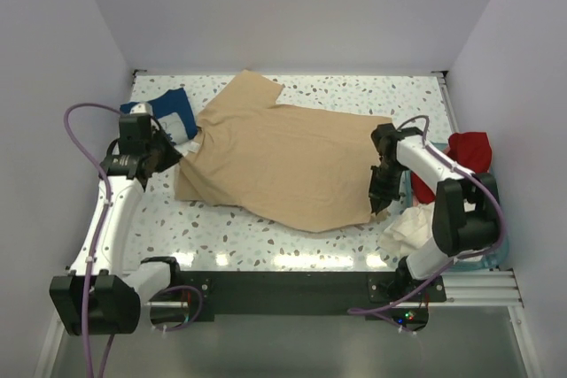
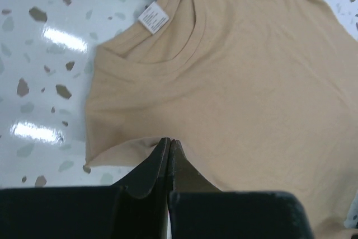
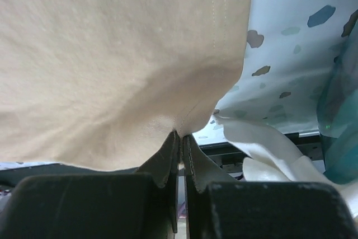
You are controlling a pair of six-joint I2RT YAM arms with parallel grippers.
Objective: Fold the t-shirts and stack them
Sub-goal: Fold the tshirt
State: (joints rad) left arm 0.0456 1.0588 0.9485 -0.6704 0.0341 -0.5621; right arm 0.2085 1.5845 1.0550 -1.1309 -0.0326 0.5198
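Observation:
A tan t-shirt [image 1: 283, 161] lies spread across the speckled table, its collar and white label [image 2: 153, 17] towards the left. My left gripper [image 1: 174, 155] is shut on the shirt's shoulder edge [image 2: 169, 141] beside the collar. My right gripper [image 1: 383, 204] is shut on the shirt's hem corner [image 3: 182, 132] at the right, lifting it slightly. A navy blue t-shirt with white print [image 1: 168, 112] lies folded at the back left, close beside the tan one.
A teal basket [image 1: 490, 252] stands at the right edge with a red shirt [image 1: 467, 151] and a cream-white shirt [image 1: 415, 226] draped over it. The white cloth [image 3: 268, 149] hangs close beside my right gripper. Walls enclose the table on three sides.

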